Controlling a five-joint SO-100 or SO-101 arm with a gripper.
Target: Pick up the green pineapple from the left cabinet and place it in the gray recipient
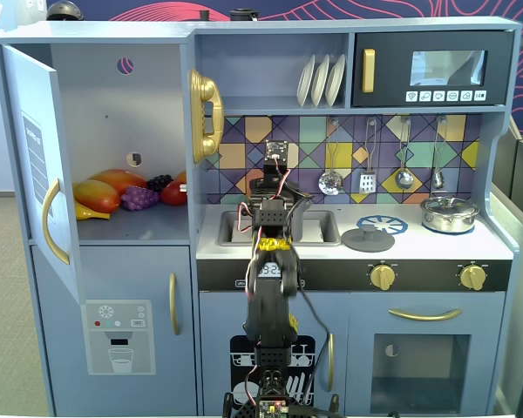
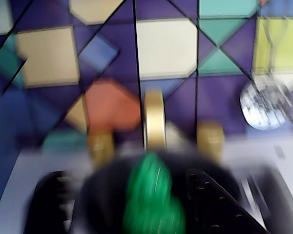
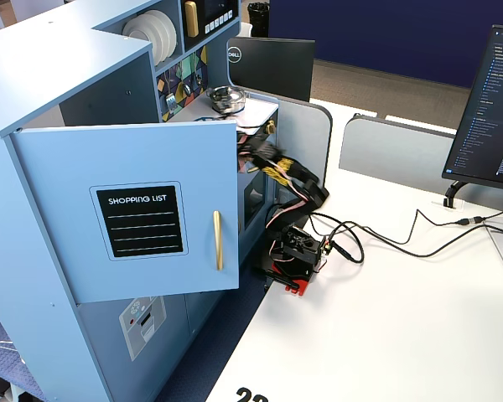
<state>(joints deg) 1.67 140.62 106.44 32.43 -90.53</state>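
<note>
Your black 2-finger gripper [image 2: 151, 204] is open around the small bright green pineapple [image 2: 151, 200], poised over the dark gray cylindrical pot [image 2: 107, 195] in the blurred wrist view. Your arm [image 1: 270, 287] reaches over the sink. The light blue left cabinet [image 1: 113, 131] stands open, with orange, red and purple fruit [image 1: 131, 193] on its shelf.

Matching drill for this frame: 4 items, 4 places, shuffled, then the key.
1 green pineapple
2 purple grape bunch
3 white plates
4 shiny silver lidded pot

A upright on the top shelf
B on the stove, right side in a fixed view
C in the open left cabinet
D low in the wrist view, over the dark gray recipient

1-D, 2-C, 3-A, 4-B
</note>
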